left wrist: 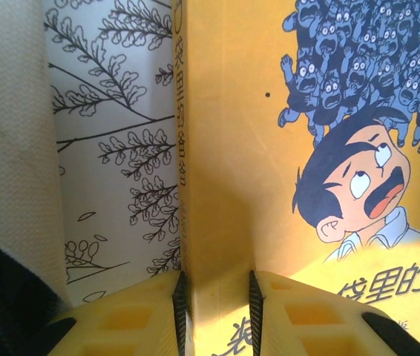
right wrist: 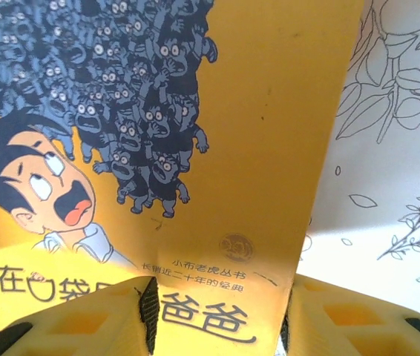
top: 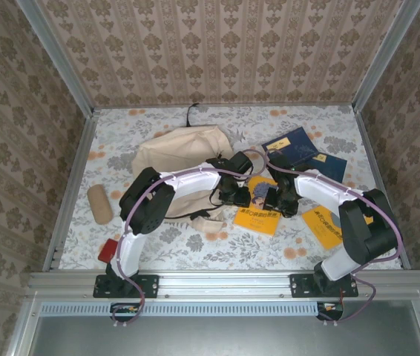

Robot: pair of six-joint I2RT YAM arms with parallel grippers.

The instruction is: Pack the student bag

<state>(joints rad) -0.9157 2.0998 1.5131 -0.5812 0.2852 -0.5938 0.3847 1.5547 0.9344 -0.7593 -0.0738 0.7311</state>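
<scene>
Evidently the left arm (top: 176, 184) and right arm (top: 327, 191) fold inward over the yellow book (top: 258, 219), with the student bag (top: 176, 148) rear-left on the surface (top: 195, 248). The right end effector (right wrist: 217, 315) gapes across the book's edge. The left end effector (left wrist: 217, 304) stands narrowly parted, and I cannot tell whether it grips.

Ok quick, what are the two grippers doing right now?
Left gripper: jaws narrow at the spine of the book, grip cannot be told.
Right gripper: open, over the book.

I see the left arm (top: 188, 180) and right arm (top: 321, 189) as white shells with black joints — a lilac cable (top: 197, 171) runs along each. The left gripper (left wrist: 216, 322) and right gripper (right wrist: 221, 322) have yellow moulded fingers, black-padded, with recessed pockets.
</scene>
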